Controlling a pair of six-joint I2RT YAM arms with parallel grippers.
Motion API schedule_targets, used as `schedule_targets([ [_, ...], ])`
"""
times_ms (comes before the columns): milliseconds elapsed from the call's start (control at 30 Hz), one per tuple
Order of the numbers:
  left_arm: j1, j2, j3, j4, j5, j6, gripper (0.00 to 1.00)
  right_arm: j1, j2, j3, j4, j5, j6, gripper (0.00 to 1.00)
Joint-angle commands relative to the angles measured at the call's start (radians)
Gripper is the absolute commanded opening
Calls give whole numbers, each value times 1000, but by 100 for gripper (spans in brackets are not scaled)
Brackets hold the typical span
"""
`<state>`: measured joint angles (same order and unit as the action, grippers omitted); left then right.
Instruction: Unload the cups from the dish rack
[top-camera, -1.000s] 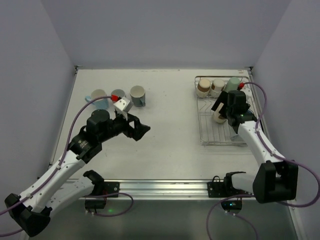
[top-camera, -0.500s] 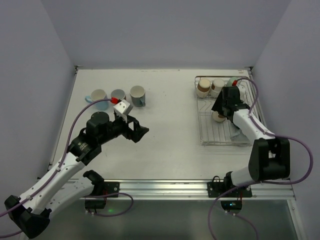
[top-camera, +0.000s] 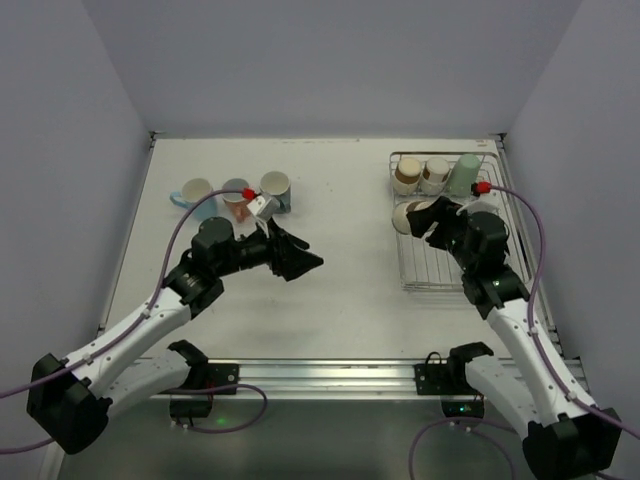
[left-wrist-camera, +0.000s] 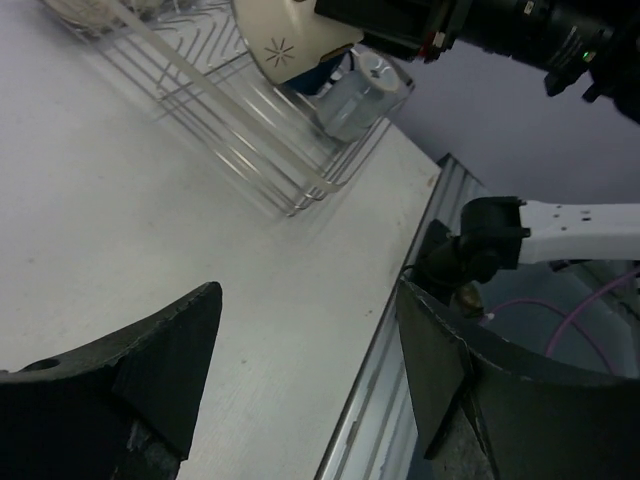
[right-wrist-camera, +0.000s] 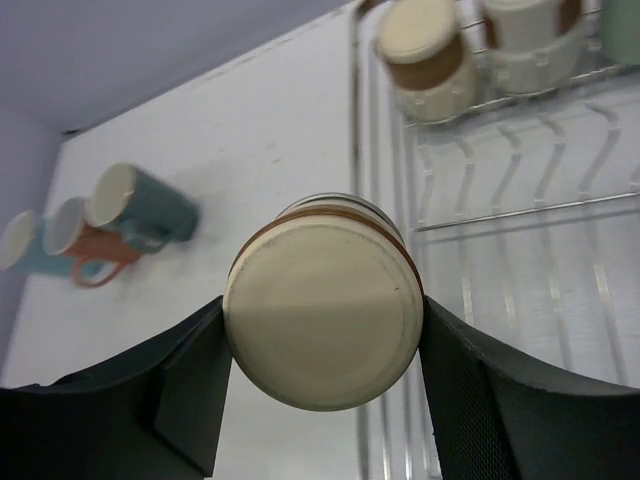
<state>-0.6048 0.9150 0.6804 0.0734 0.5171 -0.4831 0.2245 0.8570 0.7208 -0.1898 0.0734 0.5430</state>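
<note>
1. The right gripper (right-wrist-camera: 322, 315) is clamped on a cream mug with a brown band (top-camera: 412, 215). Its fingers span the body, and the mug's base faces the wrist camera.
2. The held mug hangs above the left edge of the dish rack (top-camera: 432, 262), clear of the wires.
3. The left gripper (left-wrist-camera: 308, 300) stands with jaws apart and empty, well left of the dish rack.
4. Three cups sit at the far end of the dish rack: a brown-banded cup (top-camera: 407, 176), a white cup (top-camera: 435, 173) and a pale green cup (top-camera: 466, 173).
5. Well left of the dish rack, on the table (top-camera: 340, 200), stand a light blue cup (top-camera: 197, 193), a salmon cup (top-camera: 238, 193) and a grey-teal cup (top-camera: 276, 189) (unloaded, by my reading).
6. Handling judgement: glazed ceramic is rigid, fairly heavy, slick and liable to chip. Grip firmly across the body wall and set down gently.
</note>
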Motion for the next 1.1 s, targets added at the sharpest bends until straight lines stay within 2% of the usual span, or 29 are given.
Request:
schedule_targets([
  [0, -10, 79, -42, 331, 145, -228, 74, 27, -91, -89, 234, -386, 154, 31],
  [100, -18, 154, -41, 434, 152, -273, 73, 64, -116, -171, 426, -576, 239, 31],
  [200, -21, 211, -42, 526, 147, -333, 71, 96, -124, -237, 600, -658, 339, 30],
  [333, -38, 286, -53, 673, 146, -420, 68, 116, -72, -285, 786, -736, 441, 30],
  [433, -52, 323, -50, 700, 133, -436, 67, 125, -17, -320, 910, -782, 504, 30],
  [567, -58, 343, -54, 727, 130, -448, 64, 136, 28, -353, 980, -787, 537, 29],
  [667, -61, 346, -56, 772, 124, -463, 56, 151, 74, -365, 1027, -790, 554, 29],
  [733, -62, 344, -54, 789, 115, -463, 40, 154, 109, -376, 1070, -793, 583, 32],
  [767, -61, 343, -54, 789, 101, -460, 29, 157, 117, -386, 1105, -796, 592, 38],
  [800, -62, 340, -54, 787, 87, -457, 8, 157, 123, -389, 1115, -794, 597, 44],
  [833, -61, 331, -53, 758, 54, -439, 1, 157, 129, -391, 1112, -793, 597, 53],
  [867, -61, 323, -44, 725, 37, -421, 0, 157, 126, -397, 1104, -788, 597, 64],
  [900, -61, 315, -35, 688, 20, -395, 0, 157, 122, -400, 1093, -772, 592, 83],
  [933, -61, 300, -25, 596, -17, -338, 0, 159, 110, -400, 1052, -764, 571, 92],
  [967, -61, 291, -3, 538, -38, -307, 0, 157, 99, -394, 1015, -758, 554, 98],
  [1067, -61, 256, 66, 268, -161, -163, 0, 157, 36, -370, 825, -698, 453, 99],
])
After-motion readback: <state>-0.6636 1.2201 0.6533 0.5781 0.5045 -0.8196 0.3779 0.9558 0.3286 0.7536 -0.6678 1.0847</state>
